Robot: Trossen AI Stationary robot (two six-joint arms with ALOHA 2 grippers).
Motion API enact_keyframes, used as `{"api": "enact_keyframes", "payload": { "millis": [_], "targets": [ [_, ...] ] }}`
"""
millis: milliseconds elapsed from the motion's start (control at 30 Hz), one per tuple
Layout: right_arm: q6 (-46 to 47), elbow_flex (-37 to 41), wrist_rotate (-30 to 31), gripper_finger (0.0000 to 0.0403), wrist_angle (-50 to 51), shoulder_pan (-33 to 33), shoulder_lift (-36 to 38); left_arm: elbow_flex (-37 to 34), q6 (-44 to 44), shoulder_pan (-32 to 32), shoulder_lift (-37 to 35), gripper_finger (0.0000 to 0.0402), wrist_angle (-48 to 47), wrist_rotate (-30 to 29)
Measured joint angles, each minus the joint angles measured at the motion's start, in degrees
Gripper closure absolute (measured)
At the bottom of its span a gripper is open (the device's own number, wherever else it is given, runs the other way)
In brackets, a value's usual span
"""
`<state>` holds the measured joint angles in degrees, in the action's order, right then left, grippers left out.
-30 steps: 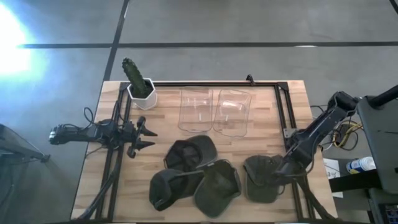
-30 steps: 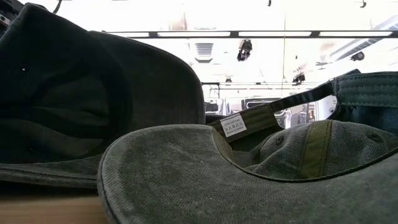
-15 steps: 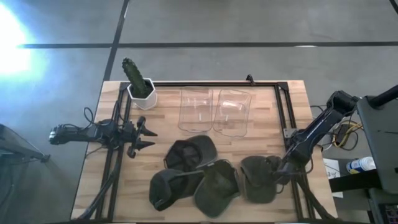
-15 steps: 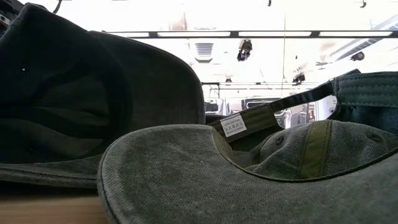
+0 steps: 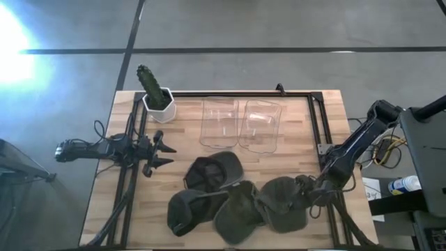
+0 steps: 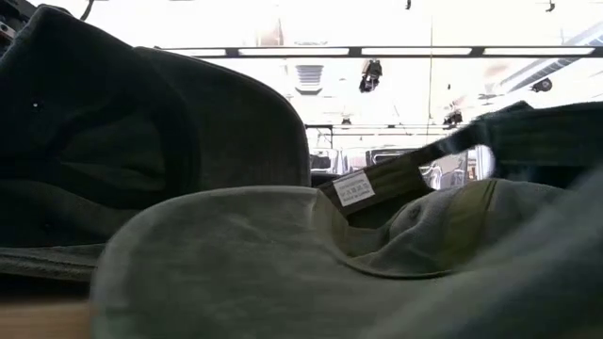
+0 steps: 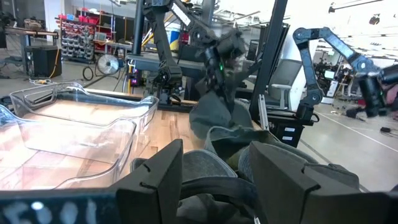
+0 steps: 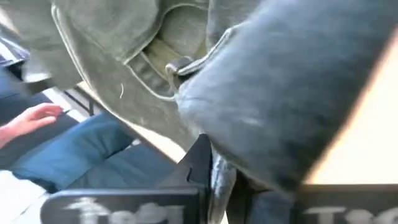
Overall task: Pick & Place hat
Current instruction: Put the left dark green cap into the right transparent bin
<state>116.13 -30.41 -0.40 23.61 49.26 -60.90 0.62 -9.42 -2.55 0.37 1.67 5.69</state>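
Observation:
Several dark olive hats lie on the near half of the wooden table. The rightmost hat (image 5: 282, 203) overlaps its neighbour (image 5: 240, 209). Two more hats (image 5: 191, 208) (image 5: 214, 169) lie to the left of these. My right gripper (image 5: 315, 194) is at the rightmost hat's right side, shut on it. My left gripper (image 5: 167, 153) waits open at the table's left, level above the wood, with nothing between its fingers (image 7: 155, 180). In the low view, hats (image 6: 283, 264) fill the picture. My right gripper pinches the cloth at the right edge (image 8: 236, 143) of the rightmost hat between its two fingers, coming in from the table's right and slanting down. In the left wrist view the held part (image 7: 217, 93) is raised and hangs below the gripper. The hat's left part rests on the neighbouring hat.
Two clear plastic trays (image 5: 219, 124) (image 5: 259, 125) lie side by side at the far middle. A potted cactus (image 5: 157, 97) stands at the far left corner. A black frame rail (image 5: 324, 125) runs along the right side. A person's hand (image 8: 37, 118) shows beyond the table edge.
My right gripper has shut on the rightmost hat's right edge. The hat has shifted toward the table's left and now overlaps its neighbour, with its right part raised. In the low view the nearest hat has spread leftward.

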Motion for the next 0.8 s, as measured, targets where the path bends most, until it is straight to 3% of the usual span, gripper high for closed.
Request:
{"api": "enact_keyframes", "payload": {
  "millis": [133, 300, 400, 500, 600, 700, 800],
  "targets": [
    [-1.2, -8.3, 9.0, 0.0389, 15.5, 0.0, 5.5, 0.0, 0.0, 0.0, 0.0, 0.0223, 0.0, 0.0],
    [0.0, -19.3, 32.7, 0.0390, 33.8, -1.9, 11.3, 0.0, 0.0, 0.0, 0.0, 0.0223, 0.0, 0.0],
    [0.5, -24.0, 41.2, 0.0390, 45.7, -7.0, 11.3, 0.0, 0.0, 0.0, 0.0, 0.0223, 0.0, 0.0],
    [-1.5, -25.9, 42.0, 0.0390, 52.0, -16.0, 10.1, 0.0, 0.0, 0.0, 0.0, 0.0223, 0.0, 0.0],
    [-5.2, -26.0, 42.0, 0.0390, 52.0, -26.3, 9.4, 0.0, 0.0, 0.0, 0.0, 0.0223, 0.0, 0.0],
    [-9.7, -25.3, 40.7, 0.0390, 47.2, -37.8, 8.5, 0.0, 0.0, 0.0, 0.0, 0.0223, 0.0, 0.0],
    [-19.8, -23.8, 34.9, 0.0390, 36.5, -48.8, 7.2, 0.0, 0.0, 0.0, 0.0, 0.0223, 0.0, 0.0]
  ]
}}
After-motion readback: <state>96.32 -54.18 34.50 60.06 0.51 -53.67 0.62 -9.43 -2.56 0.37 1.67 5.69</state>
